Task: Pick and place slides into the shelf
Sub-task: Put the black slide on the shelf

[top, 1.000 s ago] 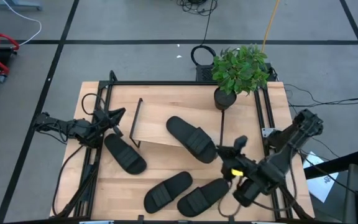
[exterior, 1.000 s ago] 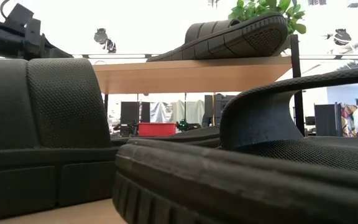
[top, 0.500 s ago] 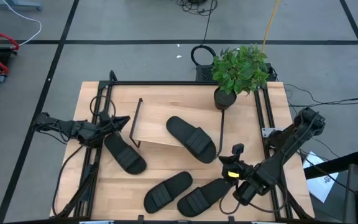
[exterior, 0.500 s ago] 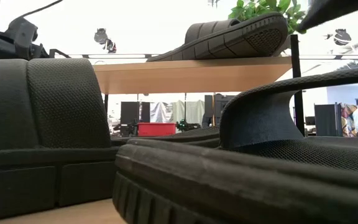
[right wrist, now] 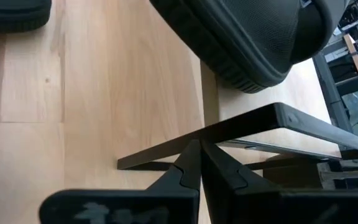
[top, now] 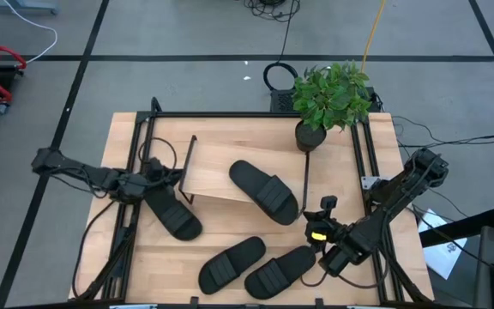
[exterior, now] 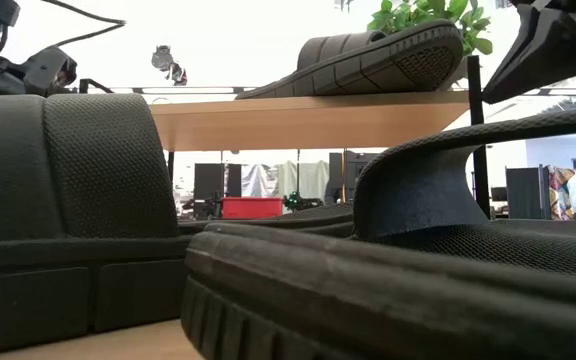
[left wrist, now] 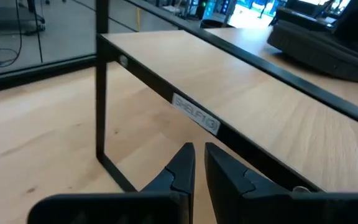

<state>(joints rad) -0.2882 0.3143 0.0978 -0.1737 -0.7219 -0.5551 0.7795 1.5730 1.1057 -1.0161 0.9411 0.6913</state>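
The shelf [top: 230, 178] stands near the middle of the wooden surface [top: 230, 137], its light plank top carried on thin black wire legs. One black slide [top: 264, 190] lies on that plank toward its right end, angled across it with its toe past the plank's front right corner; in the low view this slide [exterior: 368, 58] sits on top of the plank with its ribbed sole edge showing. The other three slides rest on the surface itself: one [top: 171, 210] just off the shelf's left front corner, and a pair lying side by side in front of the shelf, the left of them [top: 231, 263] touching or nearly touching the right one [top: 280, 269]. The left gripper [top: 176, 177] hovers at the shelf's left end, above the far end of the lone slide, and in its wrist view its fingers [left wrist: 180, 169] are clenched almost together, holding nothing, aimed at the plank's labelled edge. The right gripper [top: 325, 206] sits just beside the shelf's right wire leg, near the toe of the shelved slide, its fingers [right wrist: 190, 163] pressed together and empty. A potted plant [top: 331, 96] stands at the far right corner of the surface.
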